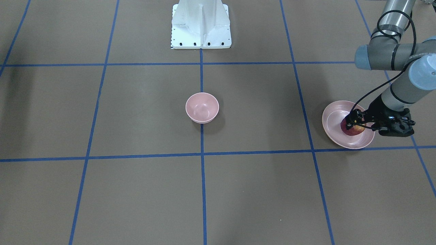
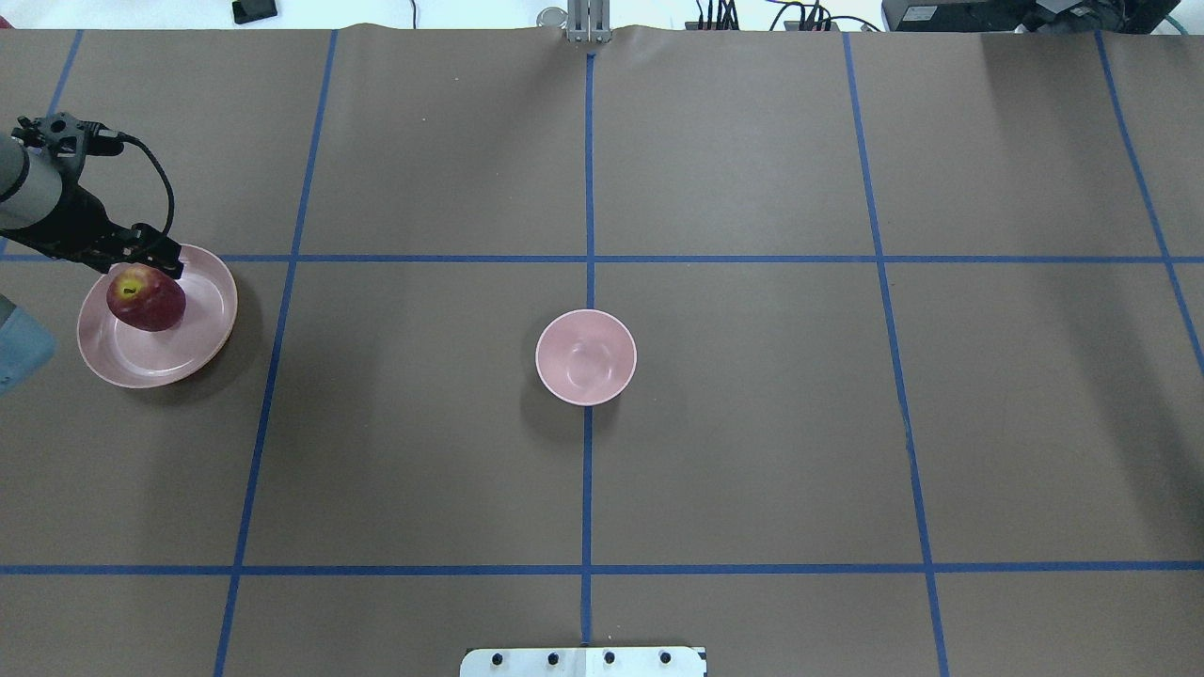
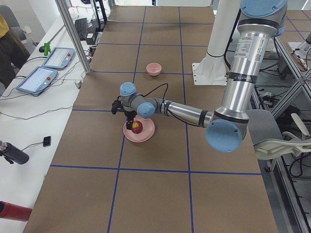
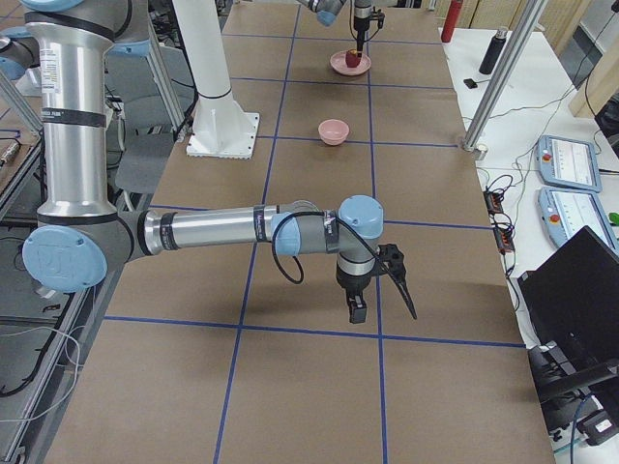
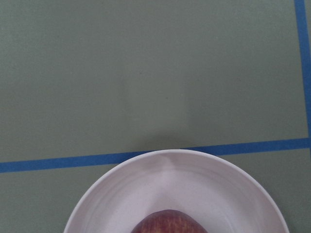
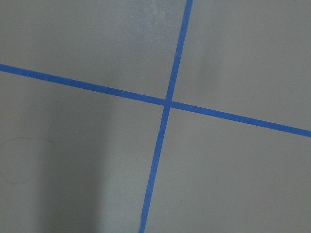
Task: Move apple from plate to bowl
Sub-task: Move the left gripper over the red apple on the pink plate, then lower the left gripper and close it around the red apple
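Observation:
The dark-red apple (image 2: 146, 297) with a yellow stem patch sits in the wide pale-pink plate (image 2: 193, 331) at the table's left end. My left gripper (image 2: 150, 270) points down over it, its black fingers open; the apple is on the plate. The left wrist view shows the apple's top (image 5: 167, 223) and the plate's rim (image 5: 170, 158). The small deep pink bowl (image 2: 585, 357) stands empty at the table's centre. My right gripper (image 4: 382, 295) hangs over bare table far from both; I cannot tell if it is open or shut.
The brown table is marked by a grid of blue tape lines (image 2: 589, 188). The white robot base (image 1: 201, 25) stands behind the bowl. Monitors, bottles and cables (image 3: 53, 58) lie on the side bench beyond the table's far edge.

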`<move>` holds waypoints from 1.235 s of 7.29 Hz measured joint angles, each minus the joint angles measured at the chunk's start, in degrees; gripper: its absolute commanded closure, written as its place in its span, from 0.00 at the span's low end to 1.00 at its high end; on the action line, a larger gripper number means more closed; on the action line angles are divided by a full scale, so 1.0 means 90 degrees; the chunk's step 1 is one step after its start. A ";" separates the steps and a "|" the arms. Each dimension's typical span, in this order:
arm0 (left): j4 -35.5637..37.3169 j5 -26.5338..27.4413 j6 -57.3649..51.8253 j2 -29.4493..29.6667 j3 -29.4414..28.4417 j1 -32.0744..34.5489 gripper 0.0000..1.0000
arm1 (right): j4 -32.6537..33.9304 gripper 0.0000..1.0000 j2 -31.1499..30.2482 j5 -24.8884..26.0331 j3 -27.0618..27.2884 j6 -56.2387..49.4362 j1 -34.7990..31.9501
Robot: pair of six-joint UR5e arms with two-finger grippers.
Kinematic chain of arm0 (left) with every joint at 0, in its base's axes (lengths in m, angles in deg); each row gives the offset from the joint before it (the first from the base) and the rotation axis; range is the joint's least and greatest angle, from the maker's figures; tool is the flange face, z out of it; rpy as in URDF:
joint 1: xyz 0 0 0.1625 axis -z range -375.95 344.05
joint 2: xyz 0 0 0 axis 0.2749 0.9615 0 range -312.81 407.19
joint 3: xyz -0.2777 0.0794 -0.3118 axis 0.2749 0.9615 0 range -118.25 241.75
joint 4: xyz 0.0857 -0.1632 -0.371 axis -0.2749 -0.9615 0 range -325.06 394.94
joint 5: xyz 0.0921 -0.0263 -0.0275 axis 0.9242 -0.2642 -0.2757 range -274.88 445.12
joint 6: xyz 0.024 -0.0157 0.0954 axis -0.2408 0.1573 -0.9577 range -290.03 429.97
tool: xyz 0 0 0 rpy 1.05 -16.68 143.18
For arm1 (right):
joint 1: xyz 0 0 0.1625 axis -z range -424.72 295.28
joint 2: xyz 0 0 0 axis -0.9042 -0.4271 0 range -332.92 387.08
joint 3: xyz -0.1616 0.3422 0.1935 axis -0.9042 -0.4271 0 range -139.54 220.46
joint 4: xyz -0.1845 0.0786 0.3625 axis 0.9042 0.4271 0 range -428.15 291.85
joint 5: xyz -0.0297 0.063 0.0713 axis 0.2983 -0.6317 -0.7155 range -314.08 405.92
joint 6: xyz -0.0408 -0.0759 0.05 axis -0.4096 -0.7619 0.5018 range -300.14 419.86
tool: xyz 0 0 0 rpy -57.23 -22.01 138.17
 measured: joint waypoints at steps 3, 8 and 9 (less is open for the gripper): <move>0.0019 -0.0123 -0.0017 -0.0050 0.0025 -0.0021 0.01 | 0.0002 0.00 0.0010 0.0010 0.0007 0.0037 0.0000; 0.0088 -0.0132 -0.0411 -0.0069 0.0028 0.0021 0.01 | 0.0007 0.00 0.0015 0.0022 0.0008 0.0051 0.0000; 0.0112 -0.0126 -0.0470 -0.0068 0.0014 0.0024 0.01 | 0.0006 0.00 0.0012 0.0023 0.0008 0.0052 0.0000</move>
